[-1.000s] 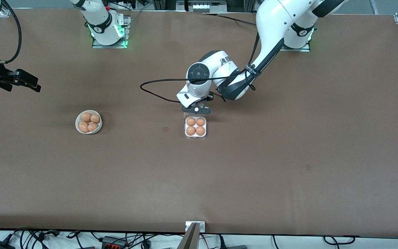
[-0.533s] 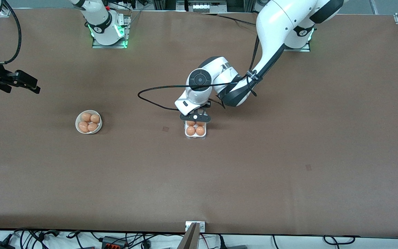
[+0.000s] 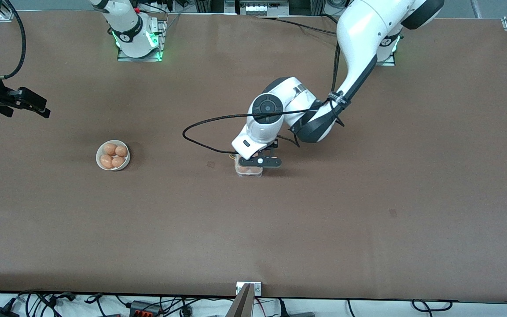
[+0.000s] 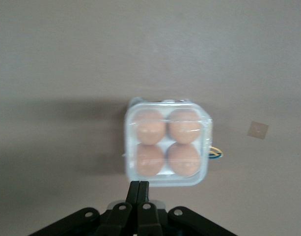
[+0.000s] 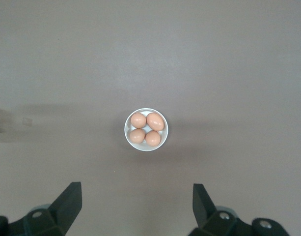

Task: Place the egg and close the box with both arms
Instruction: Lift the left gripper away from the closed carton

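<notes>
Since a second ago, left gripper (image 3: 260, 162), fingers pressed together, advanced over the egg carton (image 4: 167, 147) at frame centre. Right gripper (image 5: 135, 204) waits spread wide above the bowl (image 5: 146, 130).

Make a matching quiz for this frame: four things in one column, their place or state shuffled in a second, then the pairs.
Column 1
1. left gripper
2. right gripper
3. box
4. white bowl

Column 2
A. holds four eggs, open-topped, toward the right arm's end of the table
B. jaws spread wide, up in the air, wrist camera looking down on the bowl
C. jaws shut together, low over the carton
D. clear lid down over four eggs, mid-table

Pairs: 1-C, 2-B, 3-D, 4-A
</notes>
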Action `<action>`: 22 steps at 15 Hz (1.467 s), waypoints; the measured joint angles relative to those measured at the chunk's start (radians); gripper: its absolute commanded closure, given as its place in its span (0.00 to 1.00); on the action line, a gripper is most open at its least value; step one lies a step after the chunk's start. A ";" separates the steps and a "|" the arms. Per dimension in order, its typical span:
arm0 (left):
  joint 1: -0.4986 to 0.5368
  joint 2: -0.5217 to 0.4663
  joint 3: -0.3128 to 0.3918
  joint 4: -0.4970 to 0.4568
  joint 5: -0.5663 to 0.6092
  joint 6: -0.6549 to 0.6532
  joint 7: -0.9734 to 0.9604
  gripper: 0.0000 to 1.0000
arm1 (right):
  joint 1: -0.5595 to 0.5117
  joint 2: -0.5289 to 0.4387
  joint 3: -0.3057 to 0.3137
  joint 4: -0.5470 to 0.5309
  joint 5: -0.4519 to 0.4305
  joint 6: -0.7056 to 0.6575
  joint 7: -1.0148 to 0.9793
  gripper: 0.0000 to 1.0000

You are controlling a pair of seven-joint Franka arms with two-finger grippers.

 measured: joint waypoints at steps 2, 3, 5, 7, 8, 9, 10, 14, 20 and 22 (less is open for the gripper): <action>0.012 -0.055 0.008 -0.018 0.021 -0.042 -0.025 1.00 | 0.000 0.000 0.000 0.000 0.000 0.000 0.000 0.00; 0.029 -0.096 0.011 -0.045 0.032 -0.054 -0.034 1.00 | 0.000 0.000 0.000 0.000 0.000 0.000 0.000 0.00; 0.096 -0.193 0.014 -0.121 0.037 -0.065 -0.025 1.00 | 0.000 0.000 0.000 0.000 0.000 0.000 0.000 0.00; 0.170 -0.283 0.015 -0.189 0.037 -0.080 0.036 1.00 | -0.002 0.000 0.005 0.000 0.000 0.000 0.000 0.00; 0.207 -0.321 0.015 -0.209 0.037 -0.091 0.076 1.00 | -0.005 0.000 0.009 0.000 0.000 0.000 0.000 0.00; 0.244 -0.353 0.015 -0.221 0.037 -0.109 0.107 1.00 | -0.006 0.000 0.012 0.000 0.000 0.000 0.000 0.00; 0.282 -0.382 0.016 -0.229 0.037 -0.128 0.129 1.00 | -0.006 0.000 0.013 0.000 0.000 0.000 0.000 0.00; 0.456 -0.478 0.016 -0.237 0.037 -0.172 0.330 1.00 | -0.009 0.000 0.015 -0.001 0.000 0.000 0.000 0.00; 0.560 -0.568 0.014 -0.244 0.025 -0.239 0.421 1.00 | -0.014 0.000 0.015 -0.014 -0.001 -0.001 0.000 0.00; 0.616 -0.576 0.014 -0.252 -0.056 -0.244 0.510 0.95 | -0.014 0.000 0.016 -0.015 -0.001 -0.001 0.000 0.00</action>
